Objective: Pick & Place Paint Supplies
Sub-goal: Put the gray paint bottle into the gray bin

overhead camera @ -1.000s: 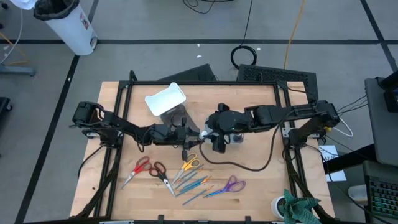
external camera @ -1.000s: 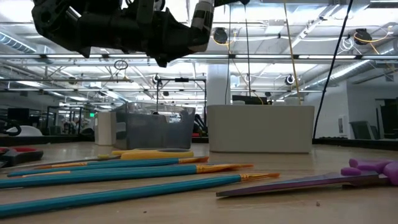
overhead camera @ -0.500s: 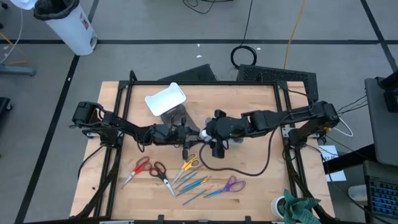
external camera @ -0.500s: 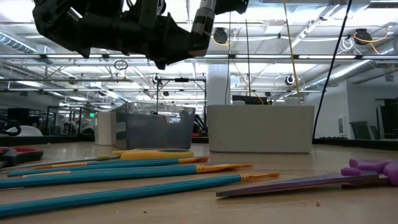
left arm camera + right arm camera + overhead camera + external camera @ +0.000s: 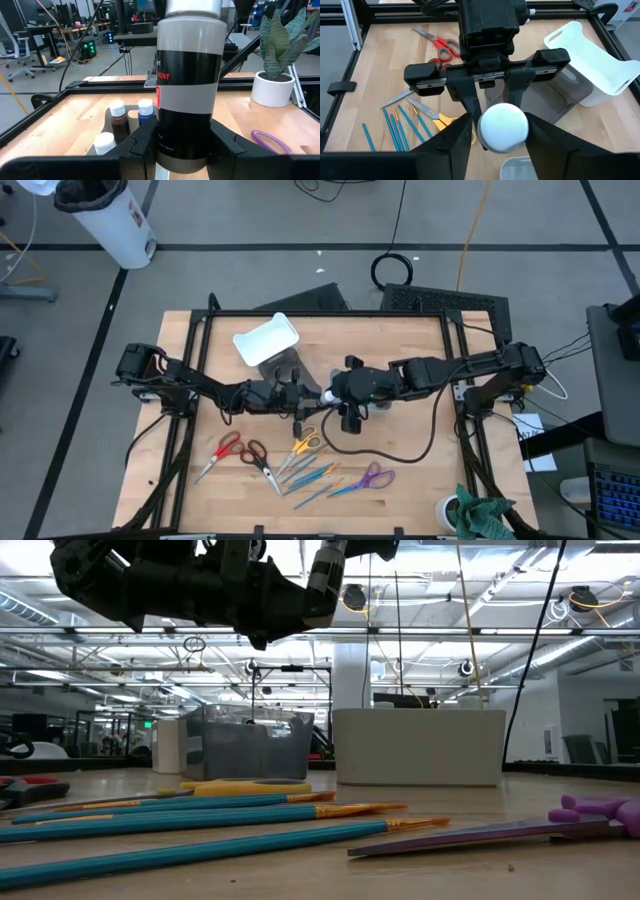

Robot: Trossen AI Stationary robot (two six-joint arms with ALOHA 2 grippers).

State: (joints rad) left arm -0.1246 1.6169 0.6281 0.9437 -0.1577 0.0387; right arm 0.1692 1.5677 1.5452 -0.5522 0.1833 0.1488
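Left wrist view: left gripper (image 5: 182,150) jaws are clamping an upright paint bottle (image 5: 188,75), cap up; right gripper (image 5: 500,137) jaws are straddling its white cap (image 5: 503,127).

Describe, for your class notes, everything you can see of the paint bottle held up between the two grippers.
The paint bottle is a glossy cylinder with a black body bearing red lettering, a pale grey label band, and a white cap. It stands upright above the table, lifted clear of the wood. The left gripper clamps its lower body between both fingers. The right gripper comes from the opposite side, its fingers flanking the cap, still closing. Three more white-capped bottles stand behind it.
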